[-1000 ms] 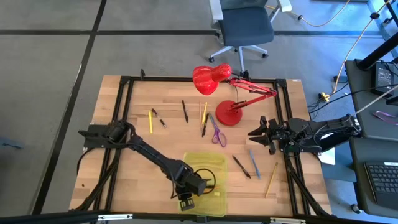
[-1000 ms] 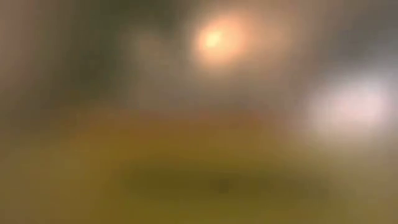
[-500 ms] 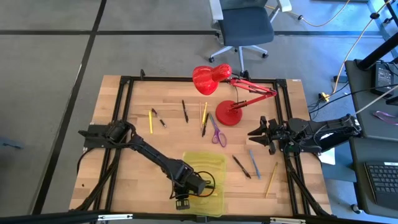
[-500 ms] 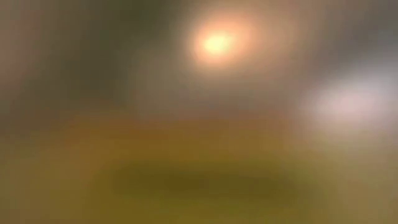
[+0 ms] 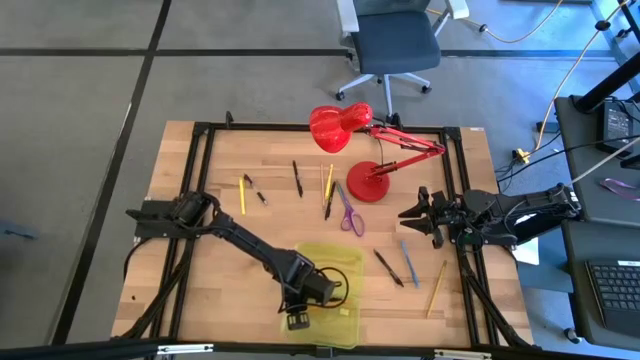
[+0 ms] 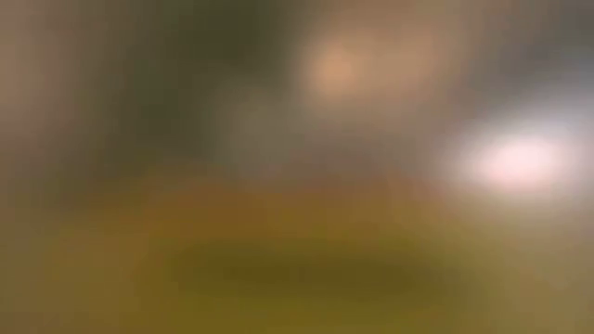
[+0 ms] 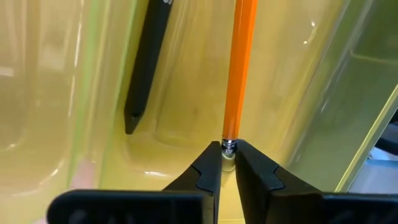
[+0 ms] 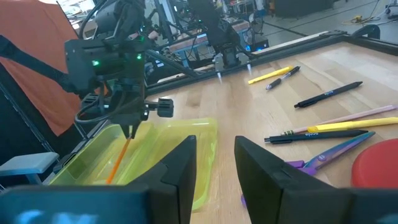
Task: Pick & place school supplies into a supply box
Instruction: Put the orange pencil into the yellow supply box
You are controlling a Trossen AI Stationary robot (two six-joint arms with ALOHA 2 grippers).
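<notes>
Even bright light; low view wholly blurred; glare streaks the supply box point(image 7: 311, 93).

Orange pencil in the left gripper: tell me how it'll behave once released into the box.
The orange pencil looks stiff and light, pinched at its end by the left gripper. Being round, it may roll on the supply box's smooth floor toward the black pen.

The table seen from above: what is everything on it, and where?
Box: one, see-through yellow-green, near front edge, middle.
Orange pencil: one, held over the box; a black pen lies inside.
Lamp: one, red, back middle.
Scissors: one, purple, beside the lamp.
Loose pens and pencils: about ten, black, yellow, blue; one yellow pencil back left, a blue pen and others right of the box.
Office chair: one, beyond the table.
Left gripper: over the box, clamping the pencil.
Right gripper: open, right side.
</notes>
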